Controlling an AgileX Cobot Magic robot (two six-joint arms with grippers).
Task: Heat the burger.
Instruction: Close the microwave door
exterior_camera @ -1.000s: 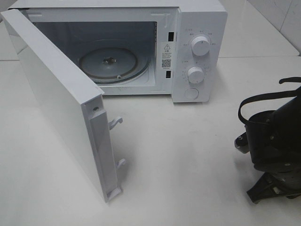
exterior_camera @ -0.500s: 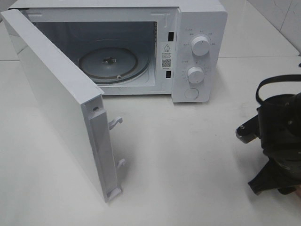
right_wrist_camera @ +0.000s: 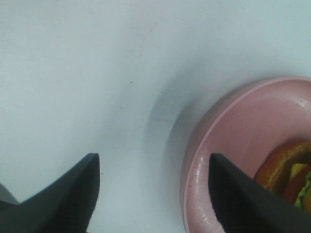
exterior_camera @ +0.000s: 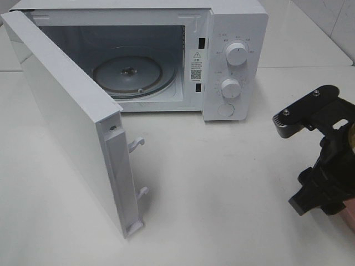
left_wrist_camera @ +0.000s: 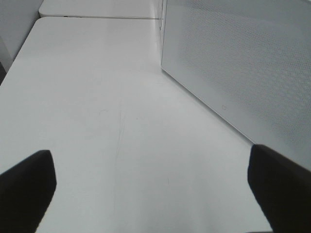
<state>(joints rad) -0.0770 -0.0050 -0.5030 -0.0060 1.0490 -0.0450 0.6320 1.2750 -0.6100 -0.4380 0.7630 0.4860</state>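
Bench [exterior_camera: 222, 183]: white, bare in front of microwave.

Microwave [exterior_camera: 233, 33]: at back of bench, door [exterior_camera: 66, 116] swung wide, glass turntable [exterior_camera: 128, 75] bare.

Right arm: right of microwave, at bench edge. Tipped over since a second ago, pointing down now where before sat more upright.

Pink plate [right_wrist_camera: 228, 145]: right of microwave, directly under right gripper [right_wrist_camera: 153, 194], one finger over rim.

Burger [right_wrist_camera: 286, 172]: on plate, only an edge visible.

Right gripper: spread, holding nothing, widened over last second. Likely lining up to take plate rim.

Left gripper [left_wrist_camera: 150, 191]: fully spread, empty, just outside microwave door.
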